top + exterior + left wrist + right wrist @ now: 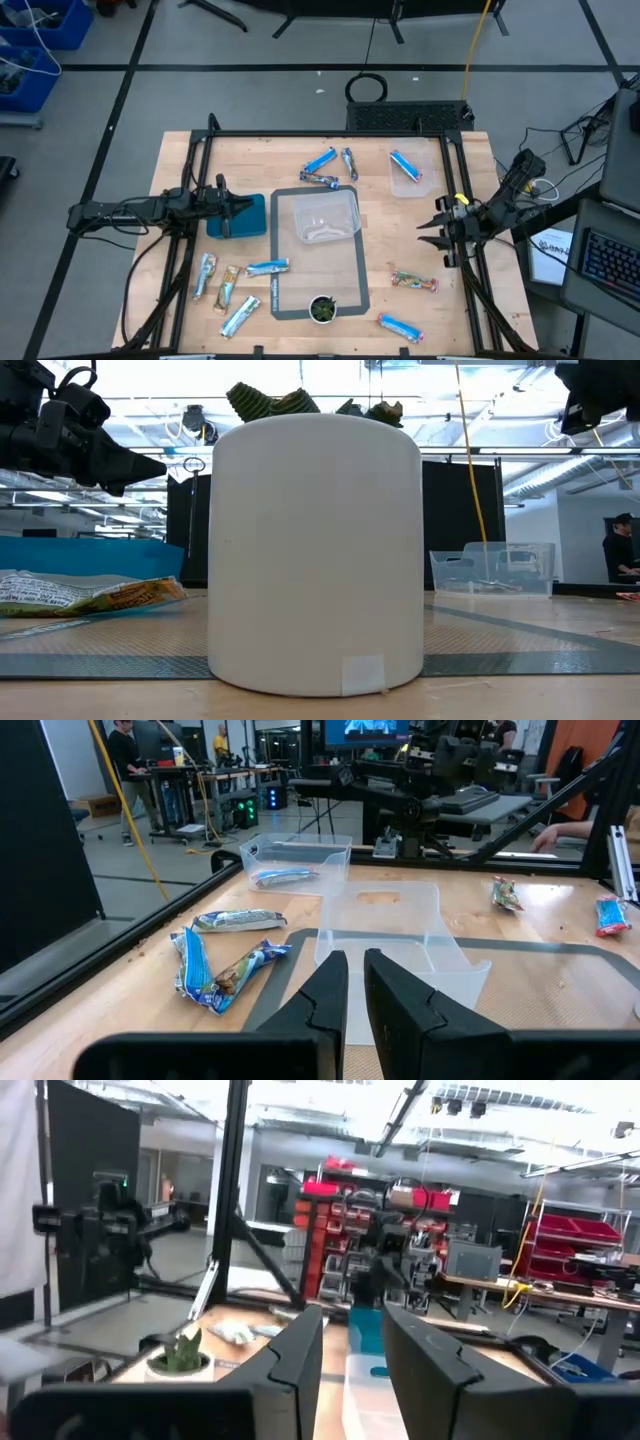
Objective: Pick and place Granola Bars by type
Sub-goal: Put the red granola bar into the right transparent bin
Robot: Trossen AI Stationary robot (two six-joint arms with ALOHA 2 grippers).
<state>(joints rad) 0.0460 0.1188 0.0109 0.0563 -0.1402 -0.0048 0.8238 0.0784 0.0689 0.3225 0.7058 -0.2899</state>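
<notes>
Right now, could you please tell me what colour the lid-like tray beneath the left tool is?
Teal blue tray, seen best in the high view.

Ten granola bars (267, 267), two clear bins (318, 215), one potted plant (322, 309).

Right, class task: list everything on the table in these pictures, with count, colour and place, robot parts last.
Placed by the high view.
Granola Bars: ten, blue, blue-red or tan; four lower left, three top centre, one in the small container, two lower right.
Large container: one, clear, on the mat.
Small container: one, clear, upper right.
Mat: one, grey-bordered, centre.
Bin: one, teal, left of mat.
Potted plant: one, green, white pot, mat's lower edge.
Left tool: dark, at the bin.
Right tool: dark, open, right side.
</notes>
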